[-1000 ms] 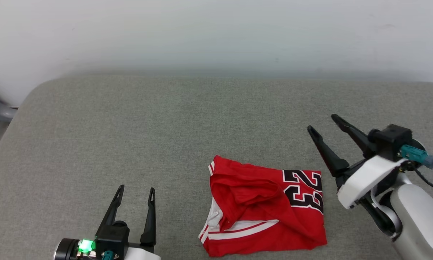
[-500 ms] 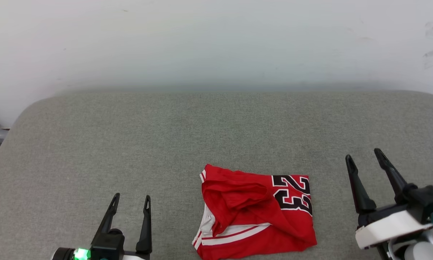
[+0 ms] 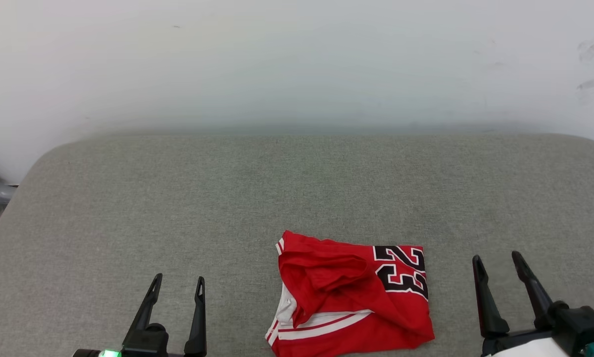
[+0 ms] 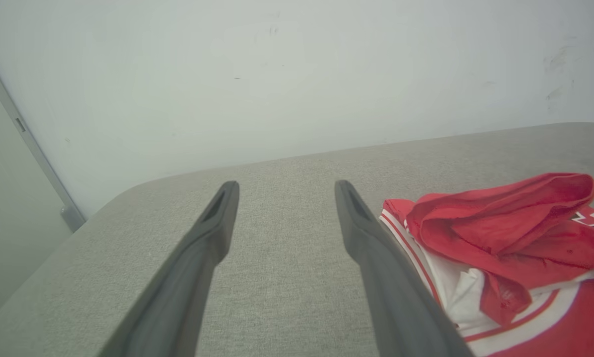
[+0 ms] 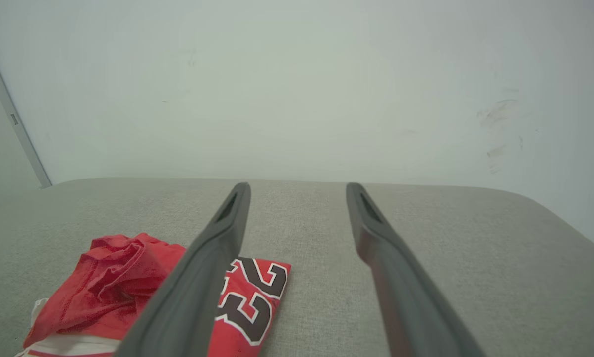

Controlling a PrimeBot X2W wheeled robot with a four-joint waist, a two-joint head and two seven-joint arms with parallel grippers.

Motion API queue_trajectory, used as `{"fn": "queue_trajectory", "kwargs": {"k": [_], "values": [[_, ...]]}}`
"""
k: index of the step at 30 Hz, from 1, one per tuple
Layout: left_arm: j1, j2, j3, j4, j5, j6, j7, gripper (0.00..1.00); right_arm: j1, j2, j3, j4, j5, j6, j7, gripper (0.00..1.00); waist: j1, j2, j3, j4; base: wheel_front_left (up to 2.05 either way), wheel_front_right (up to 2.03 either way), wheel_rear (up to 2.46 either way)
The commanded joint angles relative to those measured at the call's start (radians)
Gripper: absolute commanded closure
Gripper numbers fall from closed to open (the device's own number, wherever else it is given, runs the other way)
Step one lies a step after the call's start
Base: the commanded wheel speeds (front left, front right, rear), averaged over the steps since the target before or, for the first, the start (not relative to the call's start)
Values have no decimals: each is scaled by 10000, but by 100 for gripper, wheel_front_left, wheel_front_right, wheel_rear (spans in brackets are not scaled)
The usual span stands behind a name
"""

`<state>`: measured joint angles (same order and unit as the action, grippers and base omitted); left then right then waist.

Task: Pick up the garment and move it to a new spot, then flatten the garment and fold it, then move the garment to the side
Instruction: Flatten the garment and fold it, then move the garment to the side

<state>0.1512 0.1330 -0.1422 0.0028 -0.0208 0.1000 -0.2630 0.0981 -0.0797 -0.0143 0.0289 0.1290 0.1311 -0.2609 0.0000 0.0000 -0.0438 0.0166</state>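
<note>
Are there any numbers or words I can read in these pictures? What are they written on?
"23": big black digits with white edges, printed on the red shirt. They lie sideways in the head view.
There is nothing else to read. The dark marks on the wall are scuffs, not letters.

black "23" with white outline, printed on the red garment (image 3: 356,297), seen sideways
</note>
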Motion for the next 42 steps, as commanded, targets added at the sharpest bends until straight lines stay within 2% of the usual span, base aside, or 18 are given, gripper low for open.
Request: {"fn": "queue_trajectory", "kwargs": {"k": [1,11,18,22,27,30,37,42], "values": [[92,40,13,-35,49,-10,-19,0,244,132,9,11,-84,-9,-53,0,0,0,-31,45,0,0,0],[210,31,4,0,61,-4,-19,0,442,273,-58,50,-208,-9,-43,0,0,0,-80,129,0,0,0],[126,6,11,-21,17,-35,-19,0,-6,235,-127,-147,-319,-9,-44,0,0,0,-58,194,0,0,0],[53,-16,24,-34,-28,-51,-19,0,-641,-134,-351,-309,-218,-9,-44,0,0,0,-16,224,0,0,0],[7,-28,45,-40,-62,-101,-19,0,-1931,-1122,-272,-41,61,-9,213,0,0,0,64,256,0,0,0],[-18,-38,49,-28,-81,-111,-19,0,-2751,-1806,162,242,742,-9,1304,0,0,0,119,290,0,0,0],[-145,-106,-11,19,-54,-184,-19,0,-3962,-3373,1687,700,3184,-9,4989,0,0,0,355,446,0,0,0],[-295,-155,-49,18,-29,-234,-19,0,-4213,-4008,2623,997,4650,-9,7324,0,0,0,614,579,0,0,0]]}}
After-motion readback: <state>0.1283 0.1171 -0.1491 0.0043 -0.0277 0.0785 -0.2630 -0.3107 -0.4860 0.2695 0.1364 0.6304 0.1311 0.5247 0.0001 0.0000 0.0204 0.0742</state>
